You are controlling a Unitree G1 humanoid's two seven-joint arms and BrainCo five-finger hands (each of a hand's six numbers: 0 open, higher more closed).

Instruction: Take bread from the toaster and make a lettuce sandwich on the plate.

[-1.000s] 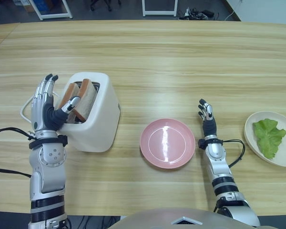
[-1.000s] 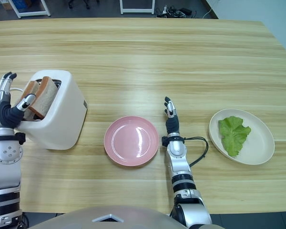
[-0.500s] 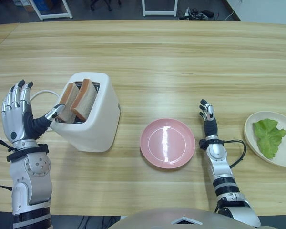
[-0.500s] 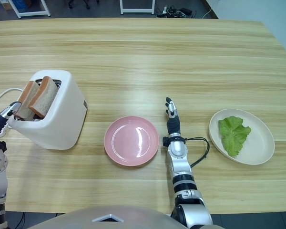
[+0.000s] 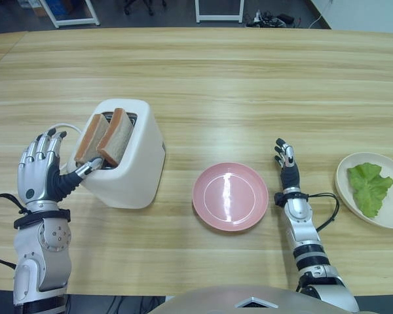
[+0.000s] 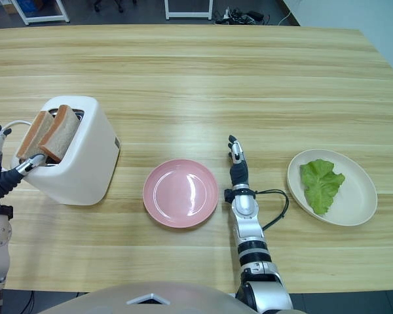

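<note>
Toaster point(image 5: 134, 173) tipping hazard
Your left robot hand point(image 5: 42, 167) is hovering released at 9 o'clock; sideways pulling is risking toppling it.

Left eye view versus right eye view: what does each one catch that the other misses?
Left eye view: the whole left hand, fingers spread, thumb by the toaster. Right eye view: the whole cream plate with the lettuce, and the table's right edge. Both: the toaster holding two bread slices, the empty pink plate, and the right hand open between the two plates.
</note>
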